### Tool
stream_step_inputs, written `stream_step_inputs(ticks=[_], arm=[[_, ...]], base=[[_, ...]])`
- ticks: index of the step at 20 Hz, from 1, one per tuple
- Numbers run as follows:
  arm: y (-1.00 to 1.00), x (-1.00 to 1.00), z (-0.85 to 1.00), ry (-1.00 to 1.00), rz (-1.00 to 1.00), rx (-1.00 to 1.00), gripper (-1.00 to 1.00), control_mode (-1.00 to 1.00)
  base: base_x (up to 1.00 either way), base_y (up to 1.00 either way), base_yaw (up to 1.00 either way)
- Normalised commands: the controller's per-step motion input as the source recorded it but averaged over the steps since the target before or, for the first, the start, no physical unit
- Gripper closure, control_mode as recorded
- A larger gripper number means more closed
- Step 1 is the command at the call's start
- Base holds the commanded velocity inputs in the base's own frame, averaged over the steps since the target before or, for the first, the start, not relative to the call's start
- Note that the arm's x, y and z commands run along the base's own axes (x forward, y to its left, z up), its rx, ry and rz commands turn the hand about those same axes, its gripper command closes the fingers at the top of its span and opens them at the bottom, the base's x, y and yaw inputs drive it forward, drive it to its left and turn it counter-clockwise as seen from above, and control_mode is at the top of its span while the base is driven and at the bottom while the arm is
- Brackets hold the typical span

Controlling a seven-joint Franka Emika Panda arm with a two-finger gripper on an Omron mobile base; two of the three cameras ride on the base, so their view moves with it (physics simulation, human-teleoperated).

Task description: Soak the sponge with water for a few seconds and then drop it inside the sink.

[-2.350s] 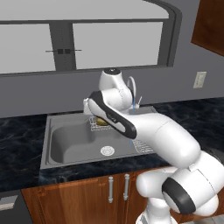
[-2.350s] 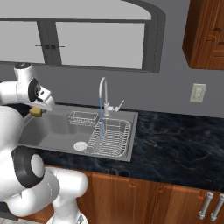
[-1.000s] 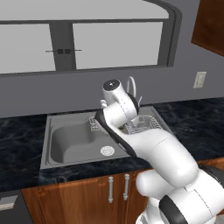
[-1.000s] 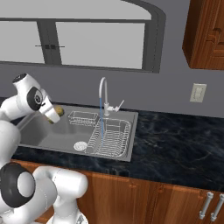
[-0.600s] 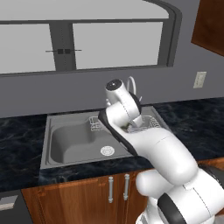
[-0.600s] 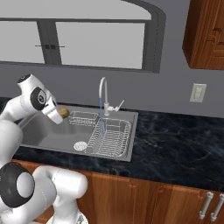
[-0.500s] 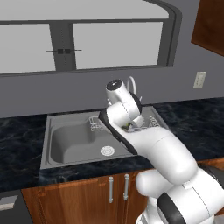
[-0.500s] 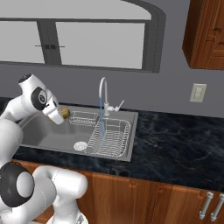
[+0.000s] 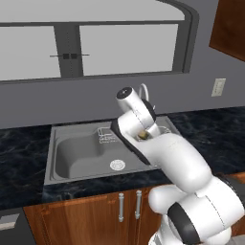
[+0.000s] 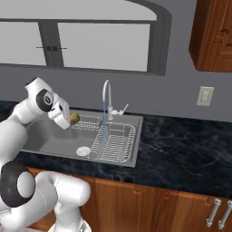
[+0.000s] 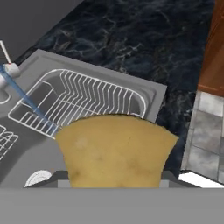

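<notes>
Sponge (image 11: 114, 151), yellow-orange, sits clamped in the jaws of the gripper (image 10: 68, 118), which are closed tight on it. In the hand view it bulges across the lower middle, squeezed between the two sides. In the right base view it shows as a small yellow-brown block at the tip of the white arm, held in the air above the left part of the sink (image 10: 50, 136), clear of the basin floor.

Outward from the jaws, the grey steel sink holds a round drain (image 10: 82, 151) near the front, a small wire basket (image 10: 86, 122) at the back, and a wire dish rack (image 10: 113, 141) filling its right section. A curved tap (image 10: 107, 99) rises behind the rack, and a thin blue stream of water (image 10: 105, 127) falls from it onto the rack. The sponge is to the left of that stream and well apart from it. Black marbled countertop (image 10: 181, 145) surrounds the sink, with wooden cupboards below and a window above.

The step in hand looks like carrying the sponge to the water; soaking does not seem to have begun. The next move likely calls for shifting the sponge rightward into the stream, holding it there briefly, then opening the jaws over the sink.
</notes>
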Motion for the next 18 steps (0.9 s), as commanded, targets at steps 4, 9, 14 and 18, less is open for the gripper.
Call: stream_step_inputs(ticks=[4, 9, 14, 18], arm=[[-0.15, 0.37, 0.0, 0.05, -0.07, -0.04, 1.0, -1.0], [-0.05, 0.36, -0.01, 0.02, -0.05, -0.01, 1.0, -1.0], [-0.03, 0.31, -0.12, 0.0, -0.04, 0.0, 1.0, -1.0], [-0.12, 0.33, -0.14, 0.0, -0.04, 0.0, 1.0, -1.0]], base=[[0.0, 0.0, 0.0], [0.0, 0.0, 0.0], [0.0, 0.0, 0.0], [0.0, 0.0, 0.0]])
